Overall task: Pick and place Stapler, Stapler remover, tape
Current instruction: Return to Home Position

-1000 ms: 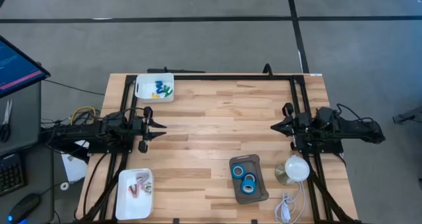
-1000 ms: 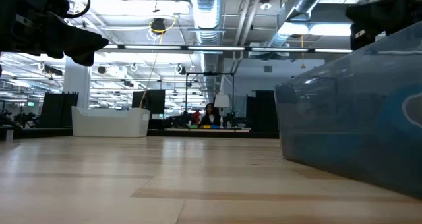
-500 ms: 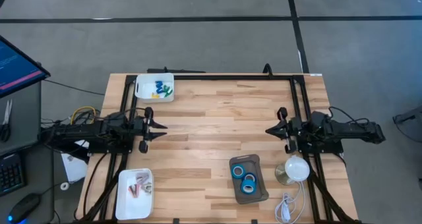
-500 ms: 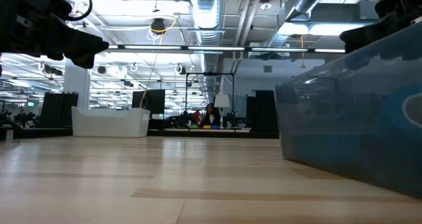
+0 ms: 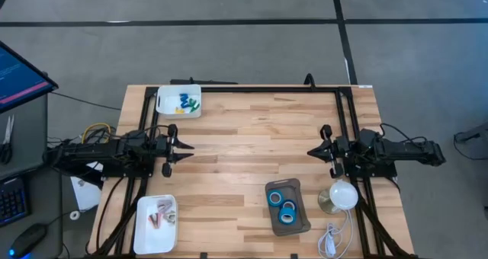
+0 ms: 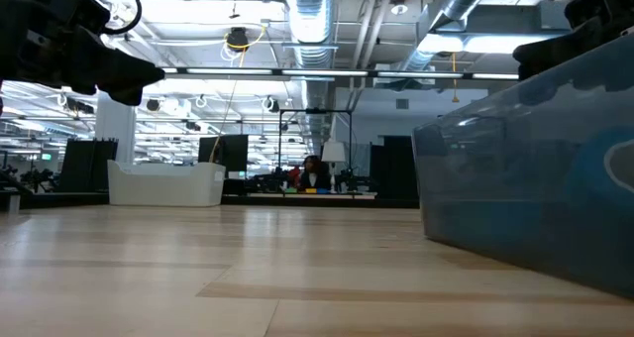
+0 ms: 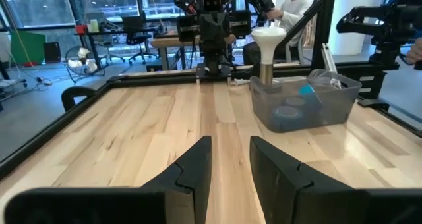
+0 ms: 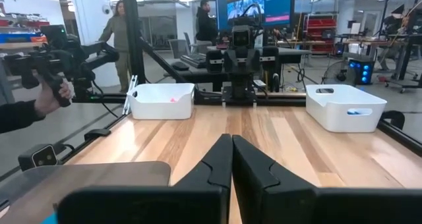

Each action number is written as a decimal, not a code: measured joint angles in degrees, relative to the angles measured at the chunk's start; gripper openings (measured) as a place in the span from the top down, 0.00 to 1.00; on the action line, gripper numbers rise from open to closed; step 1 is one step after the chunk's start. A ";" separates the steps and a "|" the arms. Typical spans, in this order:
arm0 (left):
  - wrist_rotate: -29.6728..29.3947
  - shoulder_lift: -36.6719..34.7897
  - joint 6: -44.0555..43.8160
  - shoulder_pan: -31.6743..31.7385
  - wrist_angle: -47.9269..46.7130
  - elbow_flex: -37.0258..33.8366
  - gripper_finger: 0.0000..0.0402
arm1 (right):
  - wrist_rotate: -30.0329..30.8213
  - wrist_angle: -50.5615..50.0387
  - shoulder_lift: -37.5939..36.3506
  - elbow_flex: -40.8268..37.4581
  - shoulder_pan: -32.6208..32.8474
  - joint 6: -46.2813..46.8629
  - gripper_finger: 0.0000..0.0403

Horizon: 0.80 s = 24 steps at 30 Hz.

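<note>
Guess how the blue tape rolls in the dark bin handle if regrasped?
The tape rolls lie flat in the dark bin, so they probably won't roll unless tipped on edge. Small, open cores: likely light, stiff enough to pinch. Packed close, so nudging one likely shifts its neighbours. Left gripper and right gripper wait at opposite sides of the table.
</note>
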 joint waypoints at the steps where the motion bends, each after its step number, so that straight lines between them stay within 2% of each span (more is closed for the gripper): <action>1: -0.23 0.00 0.08 0.02 0.00 0.00 0.76 | 0.02 -0.01 0.00 0.00 0.00 0.41 0.99; 24: -0.38 -0.02 -0.04 0.02 0.26 0.00 0.76 | 0.09 0.00 0.02 -0.07 0.00 0.65 0.99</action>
